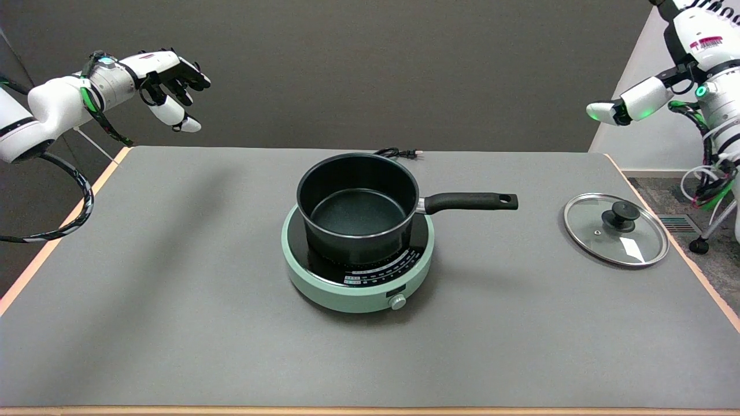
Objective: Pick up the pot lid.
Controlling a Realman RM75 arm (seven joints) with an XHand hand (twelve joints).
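Head view is showing little legible writing: the printed markings on the black top of the pale green induction cooker [324, 286] are sitting in an arc near its dial [398, 301], too small to read. A label with red print on the right arm [714, 41] is likewise blurring out, and dark cable loops at the picture's top right corner are being cut off by the frame.

The right hand [639, 101] is hanging in the air at the upper right, beyond the table's far right corner, pointing leftward with a green light glowing at its tip. It is touching nothing, and only a part of it is showing, so I cannot tell whether its fingers are spread or curled.

The pot lid [616, 229], glass with a black knob facing up, is lying flat on the grey table [173, 289] near the right edge, below that hand and well apart from it. The black pot [358, 202] is sitting uncovered on the cooker, its handle pointing toward the lid. The left hand [167, 81] is hovering at the upper left, fingers loosely bent.
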